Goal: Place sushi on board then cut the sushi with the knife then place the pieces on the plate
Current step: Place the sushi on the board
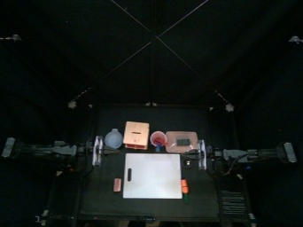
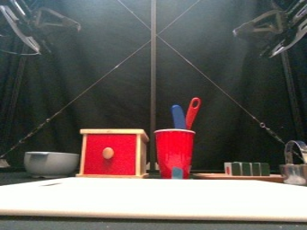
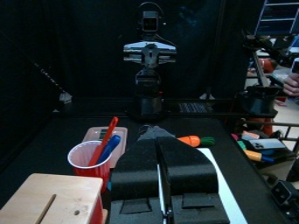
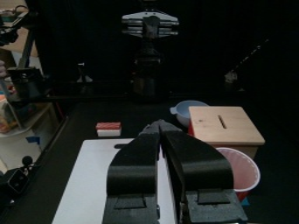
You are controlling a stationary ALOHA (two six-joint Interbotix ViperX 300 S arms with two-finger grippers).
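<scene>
The dark green sushi roll (image 2: 249, 168) lies on the flat pink tray (image 1: 171, 144) at the back right, behind the bare white cutting board (image 1: 154, 176). A red cup (image 1: 158, 138) at the back middle holds a blue knife (image 2: 178, 117) and a red knife (image 2: 192, 111). My left gripper (image 1: 99, 151) hovers shut off the board's left edge, and my right gripper (image 1: 201, 152) hovers shut off its right edge. Both hang high above the table and hold nothing. In the wrist views the left gripper (image 3: 163, 145) and the right gripper (image 4: 162, 132) show jaws pressed together.
A wooden box with a red drawer front (image 2: 114, 153) stands left of the cup, with a blue-grey bowl (image 2: 50, 163) further left. A metal cutter (image 2: 295, 165) sits at the far right. Small toy foods lie beside the board, one left (image 1: 116, 183) and one right (image 1: 185, 187).
</scene>
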